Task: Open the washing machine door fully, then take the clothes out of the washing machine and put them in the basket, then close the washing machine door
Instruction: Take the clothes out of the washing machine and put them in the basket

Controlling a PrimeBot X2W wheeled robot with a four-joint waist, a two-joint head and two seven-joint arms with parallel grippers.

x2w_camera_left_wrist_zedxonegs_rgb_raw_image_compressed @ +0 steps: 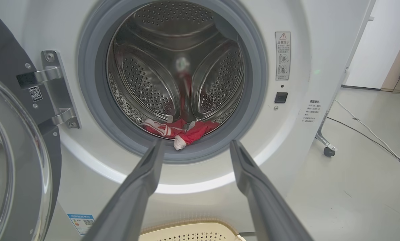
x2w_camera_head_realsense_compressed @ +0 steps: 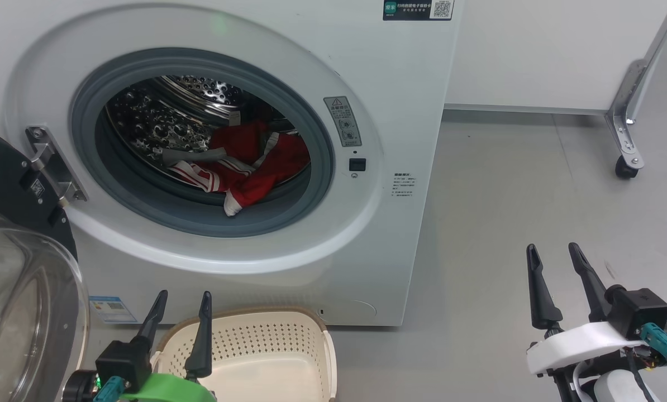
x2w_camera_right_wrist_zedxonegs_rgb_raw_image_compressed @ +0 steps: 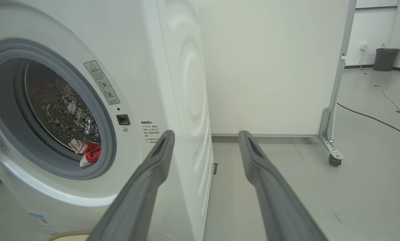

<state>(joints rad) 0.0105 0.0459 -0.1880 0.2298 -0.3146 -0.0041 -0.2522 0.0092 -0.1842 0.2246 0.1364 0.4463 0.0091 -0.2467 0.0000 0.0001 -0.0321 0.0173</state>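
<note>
The white washing machine (x2w_camera_head_realsense_compressed: pixel 400 111) stands with its round opening uncovered. Its door (x2w_camera_head_realsense_compressed: pixel 15 290) hangs swung out to the left, glass bowl bulging toward me. Red clothes (x2w_camera_head_realsense_compressed: pixel 249 164) with white trim lie in the bottom of the steel drum, also seen as clothes (x2w_camera_left_wrist_zedxonegs_rgb_raw_image_compressed: pixel 183 132) and clothes (x2w_camera_right_wrist_zedxonegs_rgb_raw_image_compressed: pixel 91 154). The cream basket (x2w_camera_head_realsense_compressed: pixel 266 346) sits on the floor before the machine, holding nothing I can see. My left gripper (x2w_camera_head_realsense_compressed: pixel 182 298) hovers open above the basket's left rim. My right gripper (x2w_camera_head_realsense_compressed: pixel 554 251) is open over bare floor to the machine's right. Neither touches anything.
A white partition panel (x2w_camera_head_realsense_compressed: pixel 534 56) on a metal leg with a caster wheel (x2w_camera_head_realsense_compressed: pixel 625 167) stands behind and to the right. Cables (x2w_camera_right_wrist_zedxonegs_rgb_raw_image_compressed: pixel 374 117) run across the grey floor at the right. A dark bin (x2w_camera_right_wrist_zedxonegs_rgb_raw_image_compressed: pixel 386 59) stands far off by the wall.
</note>
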